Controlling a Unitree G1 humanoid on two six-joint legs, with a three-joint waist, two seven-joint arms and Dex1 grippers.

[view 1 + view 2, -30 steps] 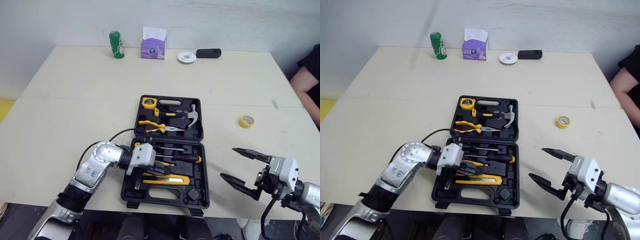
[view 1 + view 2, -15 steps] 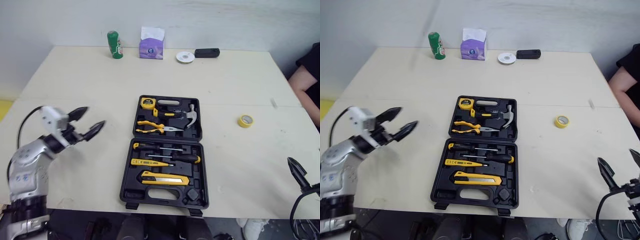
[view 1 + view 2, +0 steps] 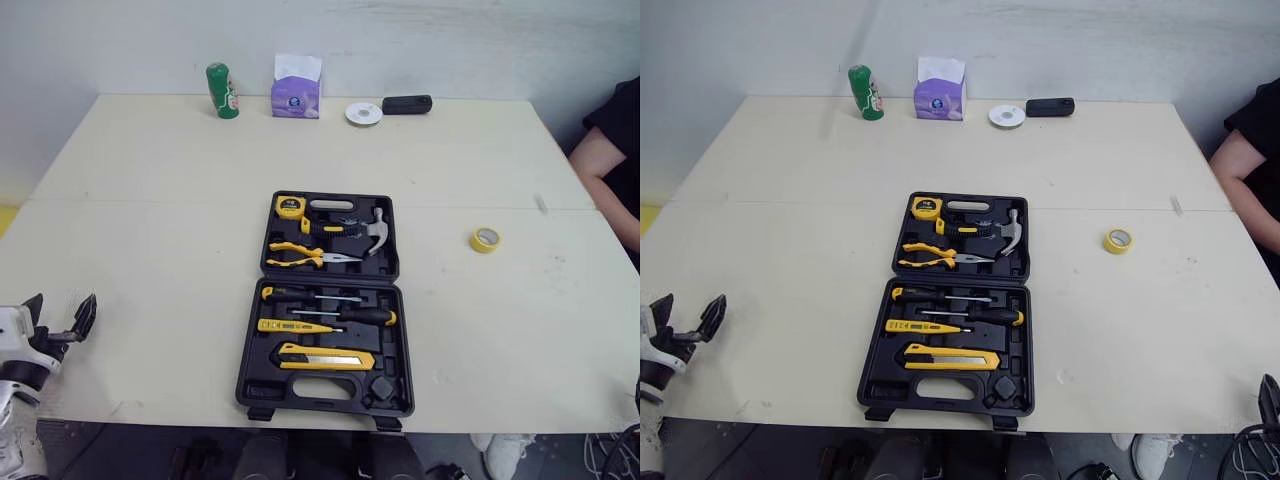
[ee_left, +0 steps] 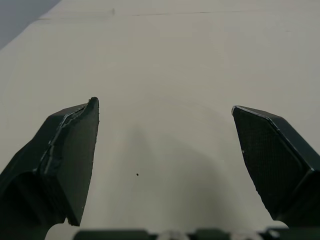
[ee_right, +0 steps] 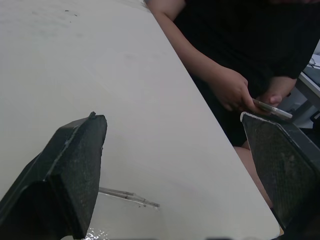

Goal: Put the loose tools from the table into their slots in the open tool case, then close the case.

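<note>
1. Both arms are pulled back since a second ago. Left gripper [image 3: 62, 312] was down in the tool case [image 3: 392, 350] and is now at the near-left edge of the table [image 3: 150, 200], well apart from the case.
2. Left fingers spread wide, nothing between them.
3. Right gripper [image 5: 170, 120] is off at the near-right corner, fingers wide apart, empty.
4. Case lies open mid-table, between my grippers.
5. Lid half holds tape measure [image 3: 291, 206], hammer [image 3: 372, 228], pliers [image 3: 300, 255]. Base half holds screwdrivers [image 3: 330, 316], utility knife [image 3: 325, 357].
6. Yellow tape roll [image 3: 484, 239] lies loose, right of the case, not touching.
7. Person's hand [image 5: 235, 95] is beyond the table's right edge.
</note>
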